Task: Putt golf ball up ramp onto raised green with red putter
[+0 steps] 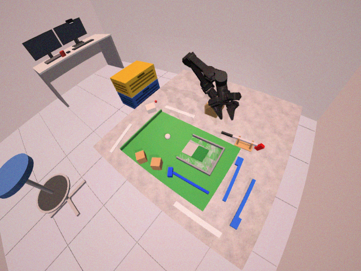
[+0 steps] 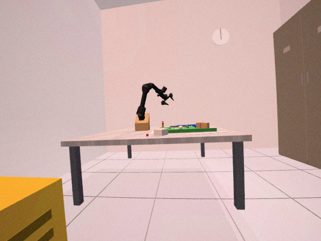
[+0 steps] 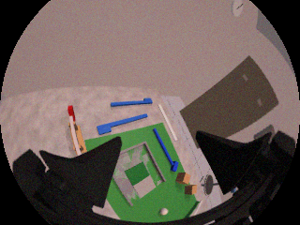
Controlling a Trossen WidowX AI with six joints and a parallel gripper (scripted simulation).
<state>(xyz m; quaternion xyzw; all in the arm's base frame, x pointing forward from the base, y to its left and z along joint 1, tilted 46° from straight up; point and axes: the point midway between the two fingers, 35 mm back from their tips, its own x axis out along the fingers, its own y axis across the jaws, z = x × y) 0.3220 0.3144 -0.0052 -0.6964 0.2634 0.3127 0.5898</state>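
Green felt covered the putting mat in the middle of the top view, and it was the largest piece of the course. On its right part stood the grey-framed ramp structure, with the dark green square of the raised green inside the frame. No ball lay on that square.

Above the mat, in the upper middle of the frame, the black arm leaned forward from its wooden base block. Its gripper hung in the air with the fingers spread wide and nothing between them; the exterior view showed it well above the table.

To the right of the mat, the red putter rested on its small wooden stand, with the red head at the lower right end and the dark grip at the upper left. It looked untouched.

The white golf ball sat on the felt, left of the ramp and well apart from it.

By my judgement the task was only at its beginning: the approach to the putter was not finished, and the grasp, the stroke and the ball's rest on the green were all left to do.
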